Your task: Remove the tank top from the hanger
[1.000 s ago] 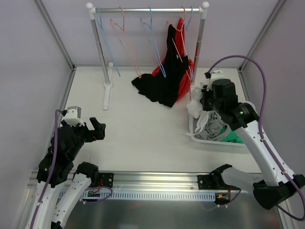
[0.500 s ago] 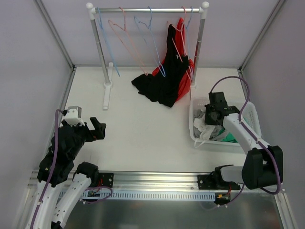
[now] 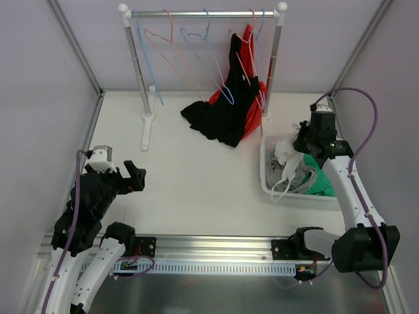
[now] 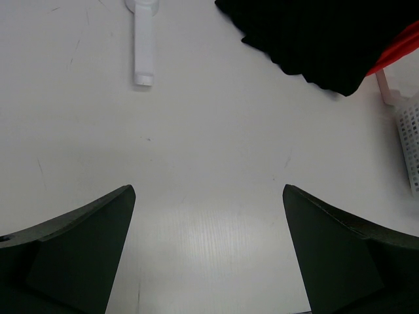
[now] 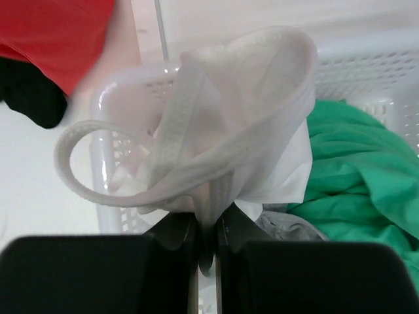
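Note:
My right gripper [image 3: 300, 145] [image 5: 208, 226] is shut on a white ribbed tank top [image 3: 285, 150] [image 5: 242, 131] and holds it bunched over the left end of the white basket [image 3: 264, 171] [image 5: 366, 52]; a strap loop hangs over the rim. A black tank top [image 3: 226, 118] [image 4: 327, 39] and a red garment [image 3: 254, 108] hang from hangers at the right end of the rack [image 3: 203, 13], the black hem lying on the table. My left gripper [image 3: 134, 176] [image 4: 208, 191] is open and empty above bare table at the near left.
The basket holds a green garment [image 3: 321, 184] [image 5: 366, 163] and a grey one [image 3: 296, 175]. Empty pink [image 3: 171, 55] and blue hangers [image 3: 213, 59] hang on the rack. The rack's left foot [image 3: 147, 121] [image 4: 144, 39] stands on the table.
My right gripper dipped into the basket, then swung right and back, still holding the white top. The empty hangers have swung a little. The left arm has not moved.

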Available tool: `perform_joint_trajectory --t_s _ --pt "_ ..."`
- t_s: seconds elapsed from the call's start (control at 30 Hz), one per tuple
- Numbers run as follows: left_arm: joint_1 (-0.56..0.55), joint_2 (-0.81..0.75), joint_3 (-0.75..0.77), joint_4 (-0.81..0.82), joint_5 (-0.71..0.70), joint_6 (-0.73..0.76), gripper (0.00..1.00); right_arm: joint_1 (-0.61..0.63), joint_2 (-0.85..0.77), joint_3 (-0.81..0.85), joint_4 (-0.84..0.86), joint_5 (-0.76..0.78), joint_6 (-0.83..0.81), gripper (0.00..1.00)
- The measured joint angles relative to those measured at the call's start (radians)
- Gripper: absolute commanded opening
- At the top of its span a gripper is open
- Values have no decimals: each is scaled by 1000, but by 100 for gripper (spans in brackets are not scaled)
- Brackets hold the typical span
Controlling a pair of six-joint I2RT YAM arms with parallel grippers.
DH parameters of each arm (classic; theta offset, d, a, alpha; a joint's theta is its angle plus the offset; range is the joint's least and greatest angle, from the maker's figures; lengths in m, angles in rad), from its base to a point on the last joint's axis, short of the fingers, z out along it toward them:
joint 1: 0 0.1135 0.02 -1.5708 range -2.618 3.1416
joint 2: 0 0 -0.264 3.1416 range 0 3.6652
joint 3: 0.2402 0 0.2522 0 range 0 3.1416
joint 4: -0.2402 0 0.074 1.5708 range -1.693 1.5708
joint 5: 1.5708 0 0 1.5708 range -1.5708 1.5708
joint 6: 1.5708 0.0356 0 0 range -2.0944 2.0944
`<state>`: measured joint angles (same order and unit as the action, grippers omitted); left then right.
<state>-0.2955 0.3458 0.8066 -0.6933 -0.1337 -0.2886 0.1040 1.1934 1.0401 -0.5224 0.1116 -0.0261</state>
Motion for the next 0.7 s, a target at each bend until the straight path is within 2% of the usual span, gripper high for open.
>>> perform_joint_trajectory --t_s 0.33,0.43,0.53,0.7 --pt "0 0 0 0 0 0 99 -31 -25 297 -105 -12 -27 0" --pt "0 0 0 0 0 0 99 -32 -31 335 -111 -19 -35 0" --pt "0 0 0 0 0 0 99 -33 -44 296 -98 -39 -34 0" --pt "0 0 0 0 1 0 99 -34 -87 47 -45 -93 -10 0"
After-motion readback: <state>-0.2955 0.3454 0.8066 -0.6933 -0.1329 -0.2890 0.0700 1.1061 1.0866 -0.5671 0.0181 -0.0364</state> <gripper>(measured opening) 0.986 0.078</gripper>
